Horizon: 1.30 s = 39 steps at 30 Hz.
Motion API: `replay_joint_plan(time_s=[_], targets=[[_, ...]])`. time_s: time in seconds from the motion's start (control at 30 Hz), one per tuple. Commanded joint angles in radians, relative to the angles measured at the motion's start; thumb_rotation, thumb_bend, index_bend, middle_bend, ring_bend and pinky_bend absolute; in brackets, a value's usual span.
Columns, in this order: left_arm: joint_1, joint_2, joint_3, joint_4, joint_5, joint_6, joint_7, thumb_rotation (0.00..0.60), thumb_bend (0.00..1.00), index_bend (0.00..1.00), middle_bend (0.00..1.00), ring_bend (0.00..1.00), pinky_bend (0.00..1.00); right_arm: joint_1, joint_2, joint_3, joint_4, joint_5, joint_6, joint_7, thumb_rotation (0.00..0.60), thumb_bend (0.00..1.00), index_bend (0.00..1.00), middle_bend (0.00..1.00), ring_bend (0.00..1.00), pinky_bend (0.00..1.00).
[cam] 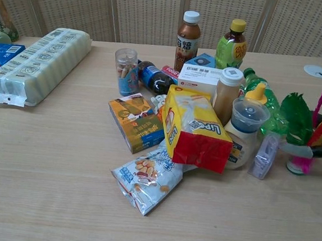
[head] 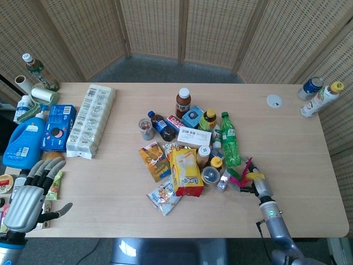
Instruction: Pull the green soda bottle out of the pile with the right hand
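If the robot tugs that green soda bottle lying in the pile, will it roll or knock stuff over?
The green soda bottle lies on its side and is round, so it will probably roll. It looks like smooth plastic, likely slippery. The yellow-capped bottle stands right beside it and might wobble or tip.

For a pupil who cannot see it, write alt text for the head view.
A right hand reaches into a feather toy beside a lying green soda bottle at the edge of a snack pile on a wooden table. The left hand hovers open.
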Motion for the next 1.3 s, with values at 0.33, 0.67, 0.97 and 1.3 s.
replay_joint_plan(time_s=[0.33,0.67,0.97,1.3], targets=[[0.009,-0.002,-0.002,0.018,-0.005,0.006,-0.020,0.600,0.22,0.07,0.04,0.00,0.00,0.022,-0.040,0.066,0.070,0.030,0.040,0.047,0.600,0.00,0.66,1.00,1.00,0.78],[-0.002,-0.012,-0.011,0.022,-0.014,-0.013,-0.019,0.600,0.22,0.07,0.04,0.00,0.00,-0.006,0.049,0.102,-0.001,0.035,0.121,0.019,0.600,0.00,0.74,1.00,1.00,0.87],[-0.007,-0.012,-0.015,0.012,-0.006,-0.018,-0.008,0.600,0.22,0.07,0.04,0.00,0.00,-0.009,0.214,0.159,-0.212,-0.012,0.209,-0.013,0.600,0.00,0.73,1.00,1.00,0.88],[0.012,-0.017,0.008,0.005,0.039,0.002,-0.007,0.600,0.22,0.07,0.04,0.00,0.00,0.023,0.420,0.290,-0.513,-0.011,0.235,0.013,0.600,0.00,0.74,1.00,1.00,0.88]])
